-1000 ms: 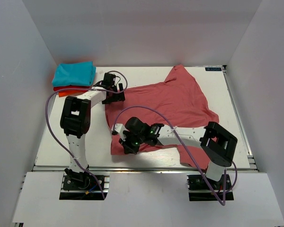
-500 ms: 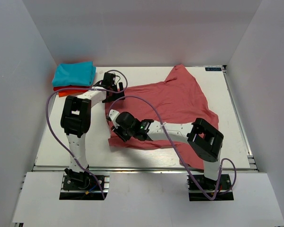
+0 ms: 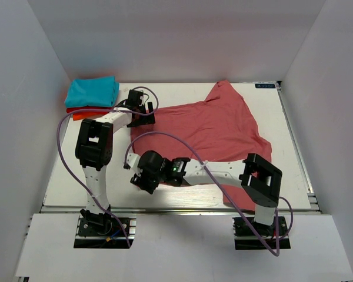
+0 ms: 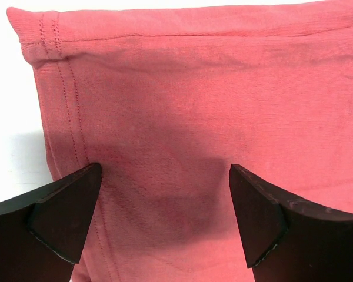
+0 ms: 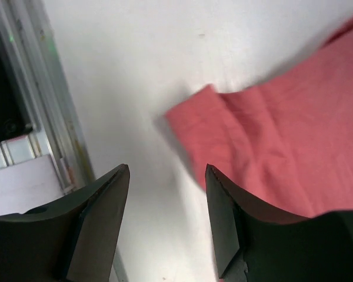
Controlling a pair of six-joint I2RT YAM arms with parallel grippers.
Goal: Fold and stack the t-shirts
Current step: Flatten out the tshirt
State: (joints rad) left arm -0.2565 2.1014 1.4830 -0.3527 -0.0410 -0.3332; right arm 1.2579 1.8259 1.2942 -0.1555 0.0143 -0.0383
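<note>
The pink t-shirt (image 3: pixel 212 132) lies spread out, mostly flat, over the middle and right of the white tabletop (image 3: pixel 65 176). Its long axis runs left to right. The stitched hem edge faces left. One sleeve points toward the far edge, and another flap of cloth reaches the near edge on the right. The cloth is a soft matte knit with shallow wrinkles.

In the left wrist view, the shirt (image 4: pixel 212 106) fills most of the picture. A double row of stitching runs down its left border, and its far-left corner lies on a strip of bare tabletop (image 4: pixel 12 117).

The left end effector (image 3: pixel 142 115) hangs over that far-left hem corner. Its dark fingers are spread wide apart (image 4: pixel 163 176) and hold nothing.

The right end effector (image 3: pixel 140 177) is at the shirt's near-left corner. Its fingers are also parted and empty (image 5: pixel 165 182), above bare tabletop (image 5: pixel 165 47). Just past them lies the shirt's corner (image 5: pixel 235 135), rumpled into a soft ridge. A grey metal rail (image 5: pixel 41 100) runs along the table's edge on the left of that view.

At the far-left corner of the tabletop is a turquoise t-shirt (image 3: pixel 93 91), folded into a plump rectangle with its long side running left to right. It rests on an orange-red t-shirt (image 3: pixel 81 113), of which only the near edge shows. This stack is near the pink shirt but apart from it.

A purple cable (image 3: pixel 62 141) loops out beside the left arm.
</note>
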